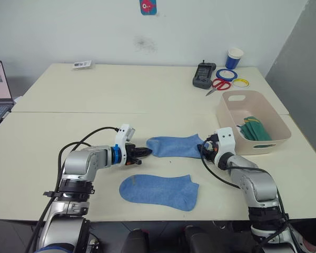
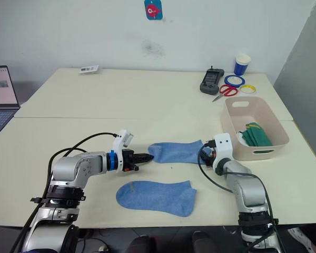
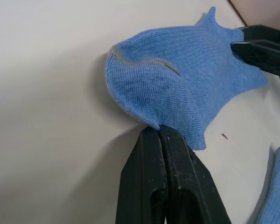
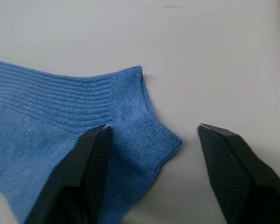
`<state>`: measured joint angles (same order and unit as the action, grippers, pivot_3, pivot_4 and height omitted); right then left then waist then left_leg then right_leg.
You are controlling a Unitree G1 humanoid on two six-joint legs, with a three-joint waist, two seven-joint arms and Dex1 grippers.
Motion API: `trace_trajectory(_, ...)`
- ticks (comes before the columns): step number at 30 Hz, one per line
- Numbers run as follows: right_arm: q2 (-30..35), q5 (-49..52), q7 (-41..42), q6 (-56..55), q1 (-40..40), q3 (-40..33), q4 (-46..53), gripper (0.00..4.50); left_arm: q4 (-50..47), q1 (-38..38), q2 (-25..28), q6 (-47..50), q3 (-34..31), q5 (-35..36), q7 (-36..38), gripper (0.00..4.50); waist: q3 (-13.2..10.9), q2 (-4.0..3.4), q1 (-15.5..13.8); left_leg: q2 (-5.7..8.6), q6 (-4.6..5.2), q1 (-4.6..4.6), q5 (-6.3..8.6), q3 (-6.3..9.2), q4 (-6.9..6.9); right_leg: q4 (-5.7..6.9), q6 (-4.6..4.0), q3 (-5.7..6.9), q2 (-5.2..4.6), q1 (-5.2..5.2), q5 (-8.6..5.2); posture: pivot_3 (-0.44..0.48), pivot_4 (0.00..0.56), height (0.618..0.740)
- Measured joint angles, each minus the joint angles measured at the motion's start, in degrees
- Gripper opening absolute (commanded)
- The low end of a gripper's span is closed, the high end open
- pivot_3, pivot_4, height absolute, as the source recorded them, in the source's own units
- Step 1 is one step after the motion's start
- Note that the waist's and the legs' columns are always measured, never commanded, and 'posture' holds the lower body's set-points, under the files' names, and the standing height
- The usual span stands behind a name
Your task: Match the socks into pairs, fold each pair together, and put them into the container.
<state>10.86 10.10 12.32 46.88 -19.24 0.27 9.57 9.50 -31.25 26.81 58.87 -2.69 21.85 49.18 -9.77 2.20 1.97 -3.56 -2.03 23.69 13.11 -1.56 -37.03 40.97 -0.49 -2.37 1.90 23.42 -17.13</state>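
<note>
Fabric of the farther light blue knitted ankle sock [image 1: 174, 146] hides the tips of the left gripper [image 3: 159, 128], whose black fingers are pressed together on its toe edge, lifting a small fold. The right gripper [image 4: 151, 133] has its fingers spread wide over the ribbed cuff, one finger resting on the knit; the head views cannot settle this. A second light blue sock [image 1: 159, 190] lies flat at 6 o'clock of the first on the cream table [image 1: 121, 95]. Inside the pale beige-pink rectangular plastic tub [image 1: 263, 142], at 3 o'clock, dark green socks with yellow stripes [image 1: 254, 129] are partly hidden by its wall.
</note>
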Motion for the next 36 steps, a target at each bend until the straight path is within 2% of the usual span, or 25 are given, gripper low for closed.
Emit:
trace_trajectory(6,0.63,0.31,3.21,-1.28,1.47,4.03,2.91,0.02,0.16,0.17,3.57,-1.93,-0.01,0.24,0.53,0.00,-0.01,-0.01,0.02,-0.02,0.00,0.02,0.00,0.01,0.03,0.00,0.00,0.03,0.03,0.04,0.00,0.000,0.150,0.732)
trace_trajectory(12,-0.12,2.92,4.58,2.30,3.62,5.56,13.38,0.02,0.27,1.13,9.65,-2.13,-1.13,1.67,3.74,0.00,-0.01,-0.01,-0.06,-0.03,0.00,0.03,0.00,0.09,0.04,0.00,0.01,0.01,0.00,0.07,0.00,0.000,0.150,0.732)
trace_trajectory(24,0.15,2.34,2.32,6.41,5.73,5.69,12.71,0.02,0.13,3.67,8.29,-3.41,-0.57,2.59,2.29,0.00,-0.01,-0.01,-0.07,-0.03,0.00,0.06,0.00,0.06,0.05,-0.07,0.00,0.01,-0.01,0.09,0.00,0.000,0.150,0.732)
trace_trajectory(27,0.08,2.36,2.30,6.35,5.81,5.71,12.71,0.02,0.14,4.47,6.99,-4.83,-2.47,3.15,0.85,0.00,-0.01,0.00,-0.06,-0.04,0.00,0.07,0.01,0.05,0.05,-0.08,0.00,0.03,0.00,0.09,-0.01,0.000,0.150,0.732)
trace_trajectory(30,-0.03,2.36,2.28,6.30,5.82,5.87,12.71,0.00,0.16,4.59,6.97,-4.89,-4.12,4.40,0.25,0.57,-0.02,0.01,-0.07,-0.04,0.00,0.08,0.01,0.05,0.05,-0.09,0.01,0.02,0.00,0.10,-0.01,0.000,0.150,0.732)
trace_trajectory(35,-0.02,2.34,2.27,6.22,5.82,6.04,12.71,0.00,0.33,4.59,7.87,-6.48,-5.75,5.07,0.40,2.16,-0.02,0.01,-0.07,-0.03,0.00,0.08,0.01,0.05,0.05,-0.09,0.01,0.02,-0.01,0.10,-0.01,0.000,0.150,0.732)
trace_trajectory(36,-0.02,2.34,2.27,6.21,5.82,6.08,12.71,0.00,0.34,4.56,7.81,-6.93,-5.88,5.13,0.35,2.16,-0.02,0.01,-0.08,-0.03,0.00,0.08,0.00,0.05,0.05,-0.09,0.01,0.02,-0.01,0.10,-0.01,0.000,0.150,0.732)
